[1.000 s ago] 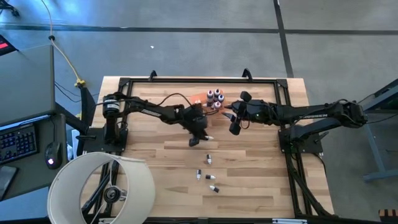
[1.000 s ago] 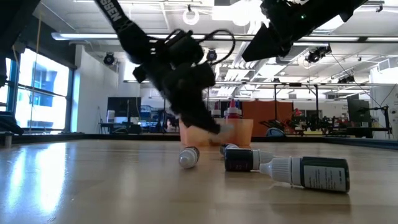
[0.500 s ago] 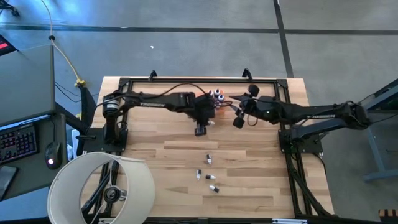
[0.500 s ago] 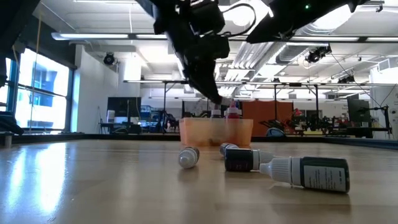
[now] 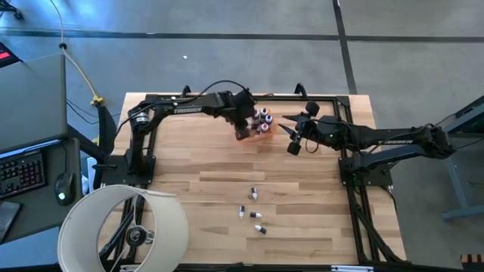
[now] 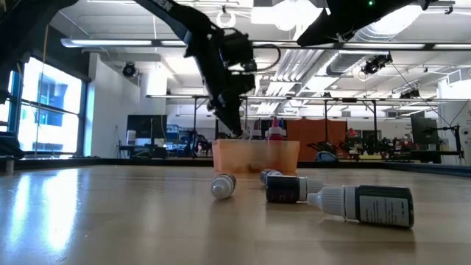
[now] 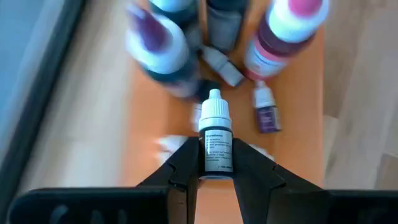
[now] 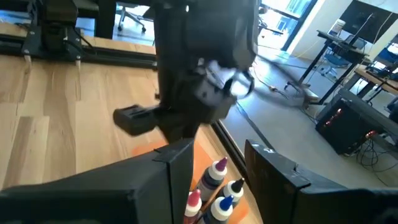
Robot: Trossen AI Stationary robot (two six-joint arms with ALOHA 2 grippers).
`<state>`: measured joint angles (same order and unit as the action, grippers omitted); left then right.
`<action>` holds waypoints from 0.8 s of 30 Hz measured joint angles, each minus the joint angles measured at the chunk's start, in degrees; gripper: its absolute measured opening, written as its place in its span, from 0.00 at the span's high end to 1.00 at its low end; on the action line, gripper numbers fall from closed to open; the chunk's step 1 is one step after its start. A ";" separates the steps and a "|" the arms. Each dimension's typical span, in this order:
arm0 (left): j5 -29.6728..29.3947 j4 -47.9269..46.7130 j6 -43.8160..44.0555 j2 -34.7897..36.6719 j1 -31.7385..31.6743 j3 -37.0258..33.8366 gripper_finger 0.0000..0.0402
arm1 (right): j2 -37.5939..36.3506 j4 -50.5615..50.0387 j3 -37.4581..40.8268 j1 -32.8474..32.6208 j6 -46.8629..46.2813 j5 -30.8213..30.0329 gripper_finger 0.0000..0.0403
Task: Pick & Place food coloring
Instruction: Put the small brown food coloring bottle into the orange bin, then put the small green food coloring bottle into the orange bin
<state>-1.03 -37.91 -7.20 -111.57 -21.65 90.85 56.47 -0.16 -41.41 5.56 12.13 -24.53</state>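
- The left gripper (image 7: 216, 163) hangs above the orange tray (image 5: 257, 128) at the far middle of the worktop (image 5: 212, 189), its jaws clamped on a small food coloring bottle (image 7: 216, 140).
- That held bottle has a white pointed cap and a dark labelled body, and it points out from between the jaws toward the tray's contents.
- In the left wrist view, the tray beneath it holds several upright bottles with white caps, among them a purple one (image 7: 160, 53) and a pink one (image 7: 283, 37), plus a tiny purple bottle (image 7: 266, 111) lying on the tray floor.
- In the low view the left arm (image 6: 221, 66) reaches down to just above the tray's rim (image 6: 255, 154), where bottle tops stand up out of it.
- The right gripper (image 5: 293, 143) waits just beside the tray on its right side, raised off the worktop, with its jaws apart and nothing between them.
- Four loose bottles (image 5: 252, 211) lie on their sides in a small cluster nearer the front of the worktop, well apart from the tray.
- In the low view the closest of these, a dark bottle with a white cap (image 6: 362, 204), lies flat, with another dark one (image 6: 283, 188) and a pale-capped one (image 6: 223, 185) just behind it.
- A round white lamp shade (image 5: 121, 227) sits off the worktop's front left corner.
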 joint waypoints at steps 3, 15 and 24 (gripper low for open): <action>1.10 1.34 -0.01 -0.90 -0.51 -0.10 0.82 | 0.04 0.04 0.00 0.00 0.36 0.00 0.66; -2.85 0.92 -1.75 -3.64 0.76 0.04 0.71 | 0.04 0.43 0.00 0.00 0.38 0.02 0.66; -4.87 -7.19 0.20 -1.93 1.20 0.56 0.57 | 0.04 0.40 0.00 0.00 -0.56 1.16 0.66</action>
<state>-5.90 -45.10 -7.01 -113.50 -20.45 91.41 56.51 0.24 -41.41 5.56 11.57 -23.37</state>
